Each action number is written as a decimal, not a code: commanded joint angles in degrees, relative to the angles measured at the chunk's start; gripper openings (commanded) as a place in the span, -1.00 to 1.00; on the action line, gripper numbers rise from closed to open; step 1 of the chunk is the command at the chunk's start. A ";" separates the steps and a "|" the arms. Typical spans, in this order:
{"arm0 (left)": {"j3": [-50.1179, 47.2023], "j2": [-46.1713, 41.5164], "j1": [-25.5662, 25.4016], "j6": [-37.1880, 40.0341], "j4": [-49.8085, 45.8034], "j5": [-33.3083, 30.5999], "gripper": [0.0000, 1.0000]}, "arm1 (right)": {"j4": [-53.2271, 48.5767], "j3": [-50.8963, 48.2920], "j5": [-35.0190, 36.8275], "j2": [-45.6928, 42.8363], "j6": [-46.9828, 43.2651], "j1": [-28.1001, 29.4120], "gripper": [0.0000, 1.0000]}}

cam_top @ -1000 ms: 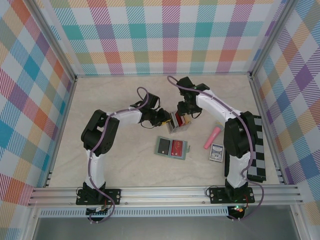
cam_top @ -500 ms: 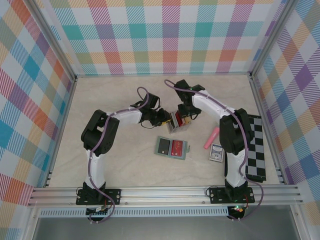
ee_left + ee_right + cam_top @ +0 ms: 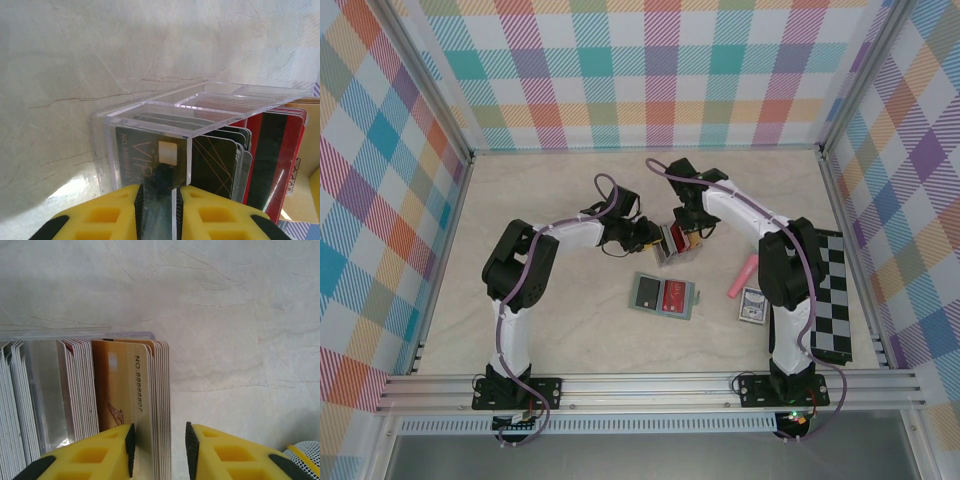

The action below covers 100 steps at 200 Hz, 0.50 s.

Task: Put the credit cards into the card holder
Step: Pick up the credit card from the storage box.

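Right end effector [image 3: 159, 440] has narrowed around the outermost tan cards [image 3: 125, 385], not yet clamped: extraction pending. Left end effector [image 3: 157, 200] pinches the rack [image 3: 200, 100] wall. Card holder [image 3: 663, 295] lies open at bench [image 3: 570, 330] centre.

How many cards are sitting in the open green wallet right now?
2: a dark card in the left half of the wallet and a red card in its right half, seen from above; more may be tucked underneath.
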 commanded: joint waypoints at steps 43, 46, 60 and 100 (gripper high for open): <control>-1.46 0.90 -0.37 0.89 -7.03 -3.61 -0.53 | -1.69 1.42 2.19 -1.31 -0.68 0.46 -0.56; -1.46 0.88 -0.37 0.93 -6.99 -3.61 -0.53 | -1.67 1.44 2.22 -1.41 -0.76 0.47 -0.57; -1.63 0.80 -0.35 0.89 -6.99 -3.61 -0.53 | -1.73 1.44 2.67 -1.57 -0.68 0.54 -0.58; -1.89 0.70 -0.35 0.89 -6.99 -3.70 -0.53 | -2.10 1.35 2.60 -2.69 -0.34 0.71 -0.68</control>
